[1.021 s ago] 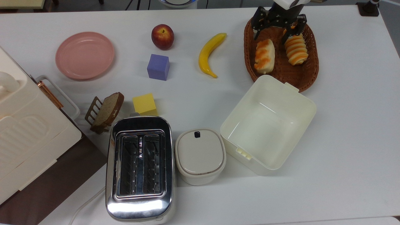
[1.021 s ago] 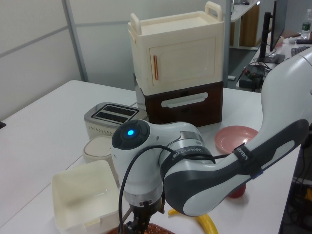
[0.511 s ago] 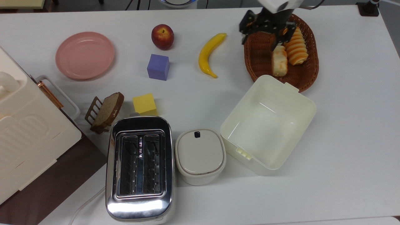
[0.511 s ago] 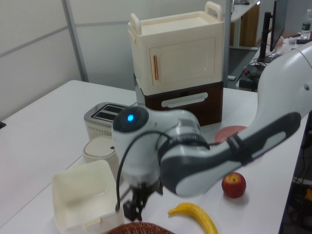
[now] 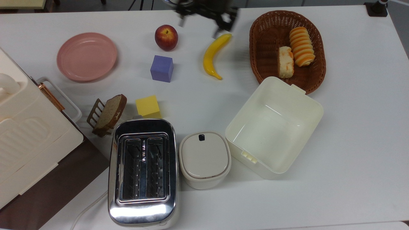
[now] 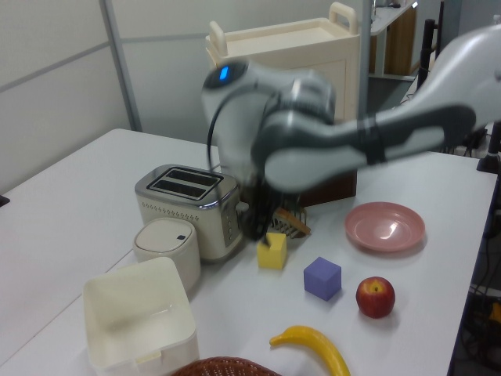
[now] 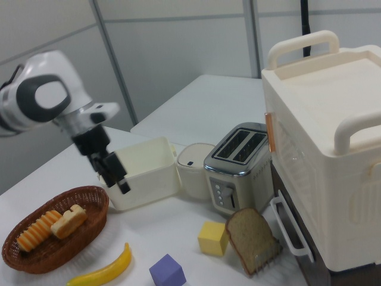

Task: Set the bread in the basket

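The bread (image 5: 285, 62), probably light and soft, lies in the basket (image 5: 265, 60); the gripper (image 5: 206, 14) jaws are released.

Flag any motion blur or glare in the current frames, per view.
Top view: gripper smeared at the upper edge, table things crisp; bright glare on the toaster near its bottom end. Left view: the arm is heavily streaked, while the toaster, yellow cube and apple stay sharp. Right view: gripper only slightly soft; bread and basket are clear.
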### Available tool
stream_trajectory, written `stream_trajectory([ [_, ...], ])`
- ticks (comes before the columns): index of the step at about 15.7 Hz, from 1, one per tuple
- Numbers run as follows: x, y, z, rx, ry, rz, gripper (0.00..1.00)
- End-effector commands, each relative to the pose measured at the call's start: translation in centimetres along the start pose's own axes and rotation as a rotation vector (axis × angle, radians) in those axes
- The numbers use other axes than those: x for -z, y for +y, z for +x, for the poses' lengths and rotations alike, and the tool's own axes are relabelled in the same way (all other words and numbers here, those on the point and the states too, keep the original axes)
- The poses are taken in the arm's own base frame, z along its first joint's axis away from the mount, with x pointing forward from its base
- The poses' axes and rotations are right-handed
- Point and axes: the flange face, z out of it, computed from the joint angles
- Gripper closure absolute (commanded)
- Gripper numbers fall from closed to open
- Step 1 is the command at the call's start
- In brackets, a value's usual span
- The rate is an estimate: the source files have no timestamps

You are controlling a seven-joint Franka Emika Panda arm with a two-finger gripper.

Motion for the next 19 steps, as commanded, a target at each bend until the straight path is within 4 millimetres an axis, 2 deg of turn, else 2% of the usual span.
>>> stream_trajectory([
  [1, 2.7, 9.4, 1.3, 0.005, -0.042, 0.092, 0.00],
  [5, 1.1, 15.7, 2.2, -0.088, -0.066, 0.159, 0.00],
  [9, 0.6, 20.1, 2.0, -0.090, -0.077, 0.260, 0.00],
  [11, 1.3, 20.8, 1.9, -0.056, -0.059, 0.272, 0.00],
  [19, 0.6, 21.1, 1.5, -0.018, -0.107, 0.273, 0.00],
])
